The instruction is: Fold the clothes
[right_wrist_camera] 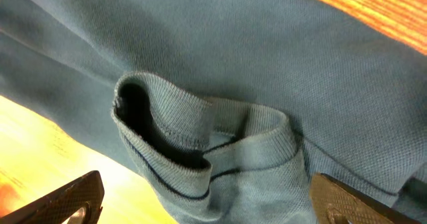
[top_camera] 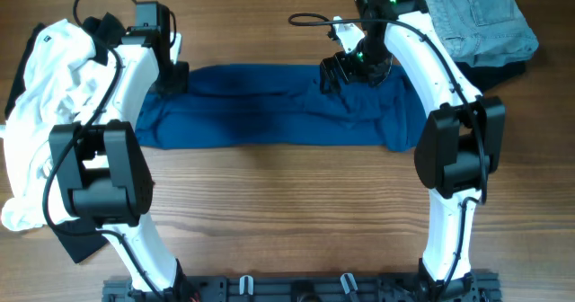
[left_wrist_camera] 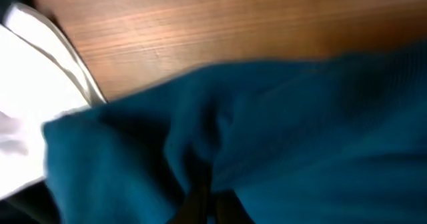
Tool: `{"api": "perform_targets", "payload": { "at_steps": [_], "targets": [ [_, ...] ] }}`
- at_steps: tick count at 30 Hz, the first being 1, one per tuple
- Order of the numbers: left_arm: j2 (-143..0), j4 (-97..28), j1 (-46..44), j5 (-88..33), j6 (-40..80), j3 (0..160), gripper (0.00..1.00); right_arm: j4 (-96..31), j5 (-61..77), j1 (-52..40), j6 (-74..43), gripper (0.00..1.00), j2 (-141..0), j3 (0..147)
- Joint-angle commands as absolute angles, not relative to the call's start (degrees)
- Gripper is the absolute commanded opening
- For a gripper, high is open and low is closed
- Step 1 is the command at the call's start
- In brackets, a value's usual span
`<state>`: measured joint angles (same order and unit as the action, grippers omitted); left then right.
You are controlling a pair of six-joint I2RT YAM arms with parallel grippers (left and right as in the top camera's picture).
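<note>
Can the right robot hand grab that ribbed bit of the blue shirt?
Probably yes. The right gripper is open, and the ribbed edge of the shirt lies uncovered right between its fingers.

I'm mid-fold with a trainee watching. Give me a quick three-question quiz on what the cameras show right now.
1. True or false: the right gripper is shut on the shirt.
2. Where do the jeans lie? A) past the shirt's right end, on the far side. B) spread over the shirt's middle. C) at the near edge, between the arms.
3. Short answer: what colour is the cloth heap past the shirt's left end?

Key: 1 false, its jaws stand wide open over a ribbed edge of the shirt. 2 A. 3 white.
</note>
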<state>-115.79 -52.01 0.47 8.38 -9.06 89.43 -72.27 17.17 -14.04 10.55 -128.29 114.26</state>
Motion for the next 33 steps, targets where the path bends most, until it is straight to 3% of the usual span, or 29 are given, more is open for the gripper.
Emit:
{"api": "perform_targets", "payload": {
  "at_steps": [1, 3, 5, 6, 9, 21, 33],
  "targets": [
    [-115.3, -57.6, 0.5, -0.6, -8.3, 90.2, 0.12, -71.9, 18.5, -13.9, 10.5, 1.00, -126.7, 115.5],
    [-115.3, -60.8, 0.5, -2.8, -8.3, 90.2, 0.33, -72.0, 18.5, -13.9, 10.5, 1.00, -126.7, 115.5],
    [-115.3, -63.4, 0.5, -3.5, -7.9, 90.2, 0.46, -72.0, 18.5, -13.9, 10.5, 1.00, -126.7, 115.5],
    [-115.3, -64.2, 0.5, -3.3, -6.8, 90.2, 0.75, -72.0, 18.5, -13.9, 10.5, 1.00, -126.7, 115.5],
    [-114.5, -64.8, 0.5, -2.5, -1.3, 90.3, 1.00, -72.4, 17.3, -13.8, 10.5, 1.00, -126.7, 115.5],
    [-100.9, -62.3, 0.5, -8.3, 20.5, 94.3, 1.00, -74.7, 20.1, -13.6, 10.3, 0.99, -121.3, 115.5],
    [-99.9, -67.6, 0.5, -9.1, 23.0, 92.8, 1.00, -76.2, 21.5, -13.6, 10.1, 1.00, -110.1, 115.5]
  ]
}}
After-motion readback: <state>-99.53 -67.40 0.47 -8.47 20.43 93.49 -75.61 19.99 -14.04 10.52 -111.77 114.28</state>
